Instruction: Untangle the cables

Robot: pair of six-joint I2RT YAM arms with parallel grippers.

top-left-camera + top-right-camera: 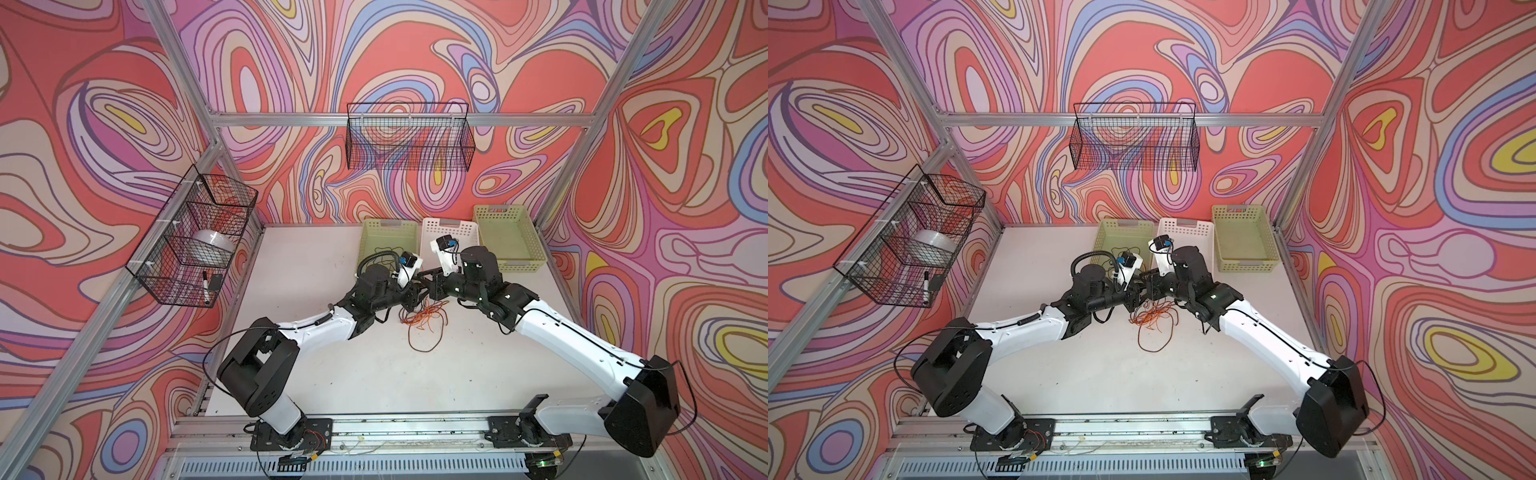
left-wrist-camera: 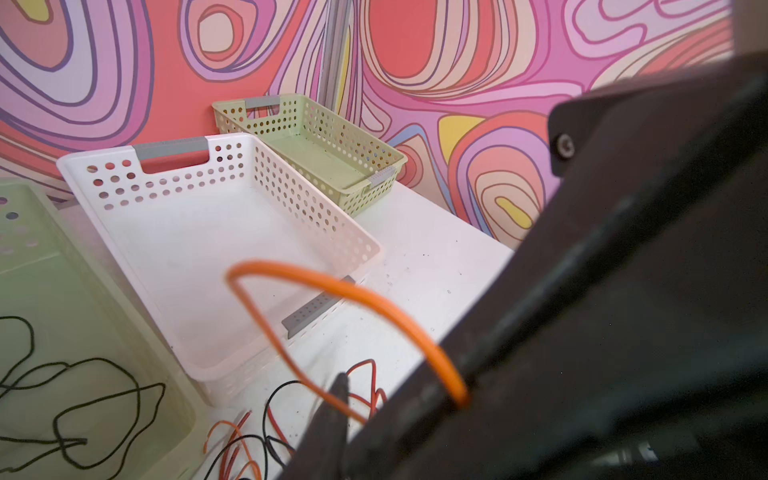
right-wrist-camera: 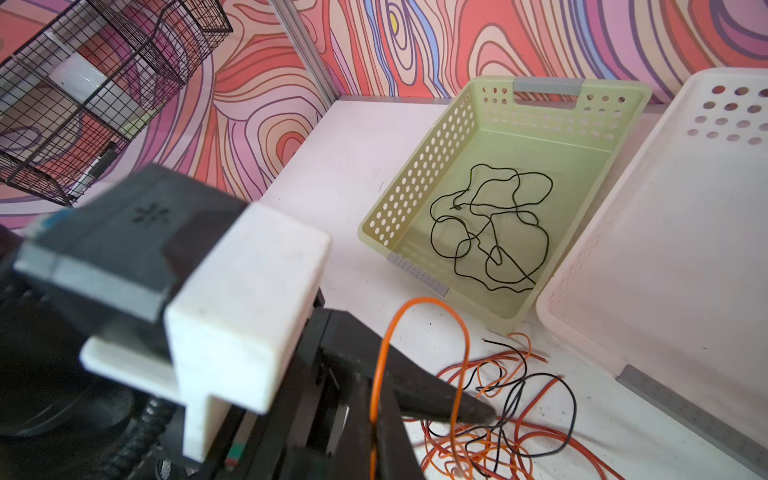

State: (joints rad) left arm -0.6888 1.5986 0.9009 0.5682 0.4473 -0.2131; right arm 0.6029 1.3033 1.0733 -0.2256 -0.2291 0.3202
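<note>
Thin orange, brown and black cables (image 1: 424, 322) are lying tangled on the white counter (image 1: 316, 374). My arms (image 1: 316, 328) are leaning inward above them. The right end effector (image 3: 376, 432) is pinching an orange loop (image 3: 415, 303). The left end effector is partly open, but I cannot tell whether it is closing.

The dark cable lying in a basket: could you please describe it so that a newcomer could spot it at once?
Three perforated baskets line the back of the white table. The dark cable lies in loose loops in the green basket at the left end in both top views. Unlike the orange-and-black tangle on the table, it lies alone, inside a basket.
</note>
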